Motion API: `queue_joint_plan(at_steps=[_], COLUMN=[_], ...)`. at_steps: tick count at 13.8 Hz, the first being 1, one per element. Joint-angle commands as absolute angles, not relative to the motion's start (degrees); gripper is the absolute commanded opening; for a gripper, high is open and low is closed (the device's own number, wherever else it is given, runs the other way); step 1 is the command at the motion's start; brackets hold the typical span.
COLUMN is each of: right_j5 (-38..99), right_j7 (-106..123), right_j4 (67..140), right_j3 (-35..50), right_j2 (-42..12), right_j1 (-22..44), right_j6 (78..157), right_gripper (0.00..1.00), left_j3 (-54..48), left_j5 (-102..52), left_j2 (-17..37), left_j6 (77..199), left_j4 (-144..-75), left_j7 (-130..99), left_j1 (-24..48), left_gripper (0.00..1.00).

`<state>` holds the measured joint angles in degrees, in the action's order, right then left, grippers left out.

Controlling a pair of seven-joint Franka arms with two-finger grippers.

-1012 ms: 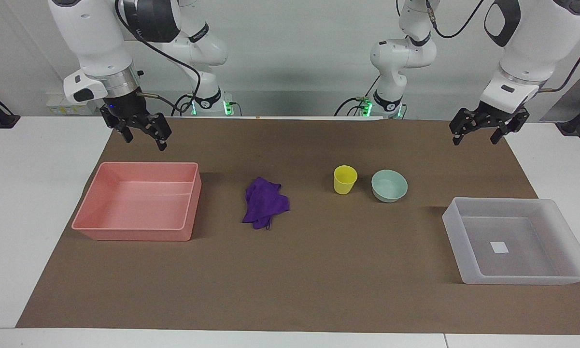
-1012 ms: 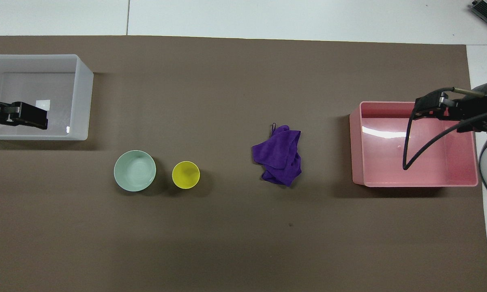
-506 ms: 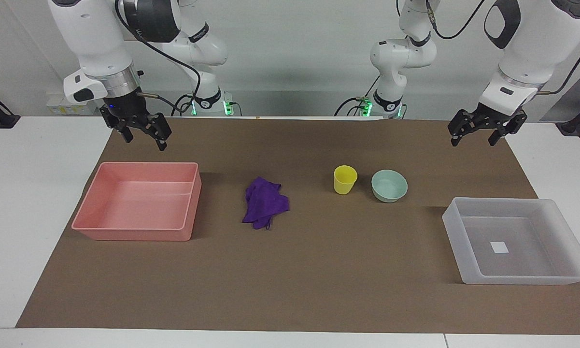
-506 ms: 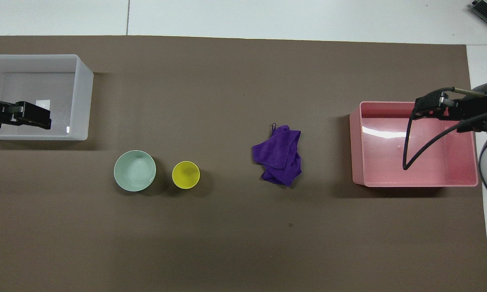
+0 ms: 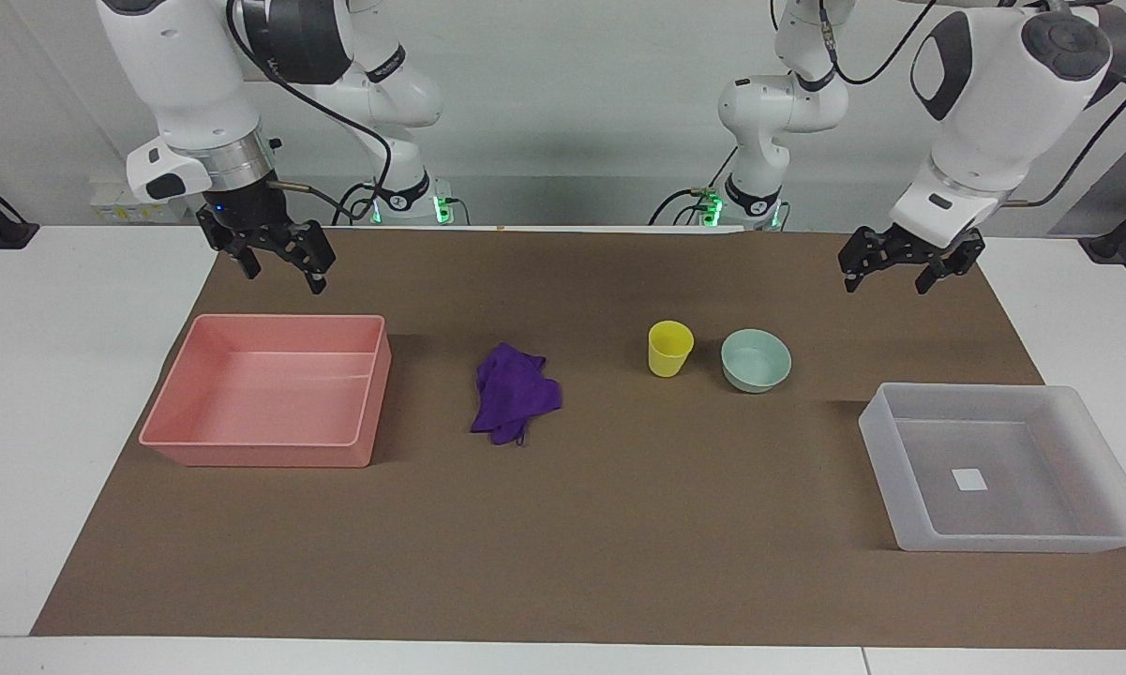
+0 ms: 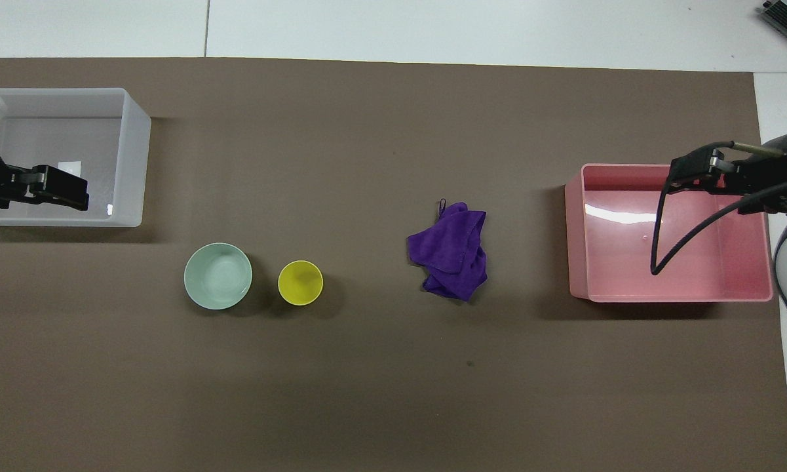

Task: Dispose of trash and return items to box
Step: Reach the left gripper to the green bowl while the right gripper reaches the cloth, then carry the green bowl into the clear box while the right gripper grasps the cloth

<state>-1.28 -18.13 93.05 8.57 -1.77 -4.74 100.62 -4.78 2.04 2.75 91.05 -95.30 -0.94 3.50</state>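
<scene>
While the right claw [image 5: 277, 262] hangs with its fingers spread and empty above the pink tray [image 5: 244, 445], the left claw [image 5: 905, 267] has swung away from the left arm's end of the worktop [image 5: 56, 394] toward the middle since a second ago. It is likewise spread and holds nothing. It now hangs about over the box corner nearest the mint-green bowl [image 5: 756, 359], and from overhead it covers part of the translucent box [image 6: 134, 131].

Nothing on the mat has shifted. The purple rag [image 5: 512, 392] lies crumpled near the middle, between the pink tray and the yellow cup [image 5: 669, 348]. The cup stands upright just beside the bowl, the two apart by a narrow gap. The box sits at the left arm's end, farther from the robots than the bowl, with only its white label [image 5: 970, 480] on the bottom. The pink tray at the right arm's end holds nothing.
</scene>
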Motion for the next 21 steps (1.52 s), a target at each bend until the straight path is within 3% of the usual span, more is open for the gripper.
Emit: queue_joint_plan(at_steps=[1,7,11,12,13,14,15,16,18,21], right_j5=[-0.62,-1.14,-1.14,-1.14,-1.23,-1.23,-1.23,-1.49,-1.84,-2.64], right_j7=[-18.28,-24.34,-25.22,-25.49,-25.31,-25.31,-24.79,-24.7,-24.7,-24.96], right_j4=[94.3,100.97,105.46,106.51,107.74,110.1,111.78,112.23,112.5,114.69], right_j3=[9.05,9.05,9.05,9.05,9.05,9.05,9.05,9.05,8.97,8.97], right_j2=[-3.07,-6.32,-8.17,-8.26,-8.7,-8.79,-9.31,-10.45,-11.95,-16.24], right_j1=[-4.31,2.36,6.4,7.98,8.87,9.31,9.93,10.37,12.39,13.26], right_j6=[104.66,116.52,121.55,121.81,123.21,126.27,129.6,130.86,132.0,141.03], right_gripper=[1.0,1.0,1.0,1.0,1.0,1.0,1.0,1.0,1.0,1.0], left_j3=[-4.22,-4.22,-4.22,-4.13,-4.13,-4.13,-4.04,-4.04,-4.04,-4.04], left_j5=[1.49,1.58,1.58,1.58,1.58,1.58,1.58,1.58,1.58,1.58], left_j2=[0.88,0.35,2.28,2.55,3.42,4.56,6.14,6.67,6.59,6.42], left_j6=[94.47,117.73,126.45,128.3,128.49,128.67,128.85,129.02,129.02,127.97], left_j4=[-101.84,-122.4,-129.18,-129.9,-129.82,-129.73,-129.2,-128.76,-128.5,-126.66], left_j7=[-1.05,-0.97,-0.88,-0.88,-0.88,-0.97,-0.88,-0.97,-0.97,-0.88], left_j1=[5.35,7.73,7.82,7.82,7.39,7.03,6.77,6.42,6.5,6.07], left_gripper=[1.0,1.0,0.98,0.92,0.72,0.42,0.17,0.0,0.0,0.0])
